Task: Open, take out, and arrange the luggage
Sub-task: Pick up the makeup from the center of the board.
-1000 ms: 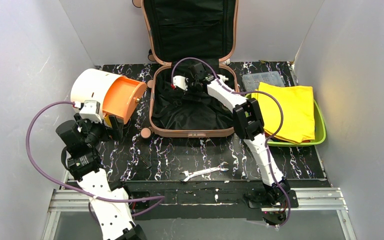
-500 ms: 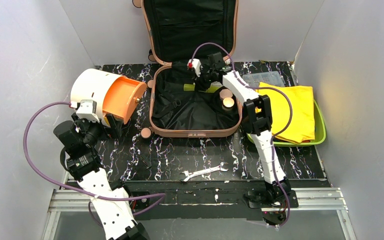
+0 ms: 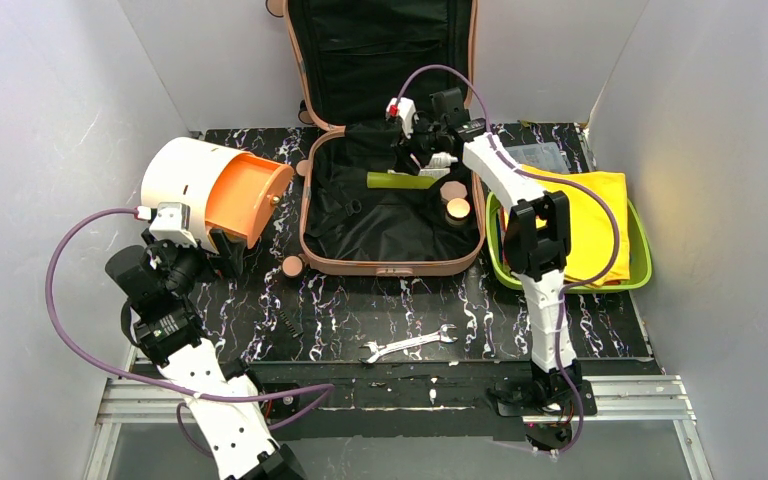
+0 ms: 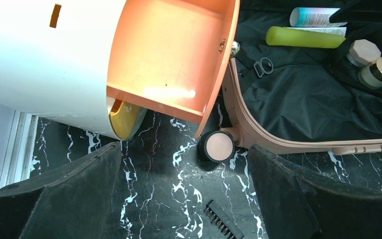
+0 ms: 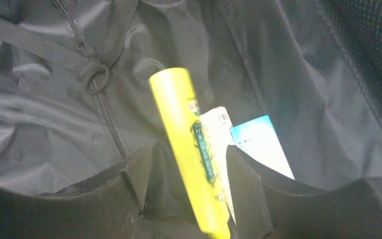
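luggage: salmon-pink luggage [image 3: 380, 267] at the far middle of the table [image 3: 600, 320], open. Base lies flat, lid [image 3: 380, 50] stands up against the back wall, black lining showing.
in luggage base: yellow-green tube [image 3: 400, 181] lies across the back. White-and-teal tube [image 5: 258, 144] is just beside it. Two round-lidded jars [image 3: 457, 208] sit close together on the right side.
right gripper: right gripper [image 5: 189, 159] is raised above the back of the base, jaws apart over the yellow-green tube. A gap shows between the fingers and the tube, so no clamp.
left gripper: left gripper [image 4: 184, 149] has its jaws spread wide with nothing held, over the table between the drum box and the luggage's near-left wheel [image 4: 217, 146].
drum box: cream drum box [image 3: 185, 175] lies on its side left of the luggage, orange end [image 3: 245, 195] swung open toward it. A yellow round piece [image 4: 127, 117] shows under its rim.
tray: lime-green tray [image 3: 642, 262] sits right of the luggage with a folded yellow cloth [image 3: 580, 215] in it. A clear plastic case [image 3: 525, 157] is just behind.
table: wrench [image 3: 407, 344] lies near the front middle, small black spring [image 3: 290, 323] to its left.
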{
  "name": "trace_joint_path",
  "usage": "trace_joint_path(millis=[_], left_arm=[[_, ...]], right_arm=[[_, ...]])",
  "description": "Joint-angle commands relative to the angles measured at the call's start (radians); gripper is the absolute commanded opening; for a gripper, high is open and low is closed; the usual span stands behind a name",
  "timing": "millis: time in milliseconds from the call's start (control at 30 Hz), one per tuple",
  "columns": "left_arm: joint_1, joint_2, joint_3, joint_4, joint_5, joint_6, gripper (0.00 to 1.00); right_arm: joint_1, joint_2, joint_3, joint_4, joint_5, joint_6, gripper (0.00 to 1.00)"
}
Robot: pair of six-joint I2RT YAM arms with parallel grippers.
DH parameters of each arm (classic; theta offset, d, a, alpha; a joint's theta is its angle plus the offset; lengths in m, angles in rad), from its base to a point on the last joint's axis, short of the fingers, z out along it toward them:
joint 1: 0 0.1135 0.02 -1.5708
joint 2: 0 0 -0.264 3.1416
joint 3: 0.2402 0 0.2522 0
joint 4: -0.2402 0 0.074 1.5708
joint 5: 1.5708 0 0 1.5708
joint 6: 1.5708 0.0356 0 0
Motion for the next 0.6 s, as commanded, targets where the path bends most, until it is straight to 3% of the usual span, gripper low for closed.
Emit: trace_joint_path(millis=[0,267,567], left_arm=[[0.011,-0.01,-0.015,0.017,0.036,-0.013,0.98],[0.018,-0.012,-0.019,0.024,0.04,-0.015,0.98],[0.03,-0.015,-0.027,0.032,0.034,-0.02,0.98]], right_arm=[[0.022,-0.053,-0.041,-0.009,0.097,-0.012,0.68],[0.056,0.035,-0.014,-0.057,0.221,-0.137,0.83],[0.092,0.134,0.086,-0.013,0.263,-0.111,0.86]])
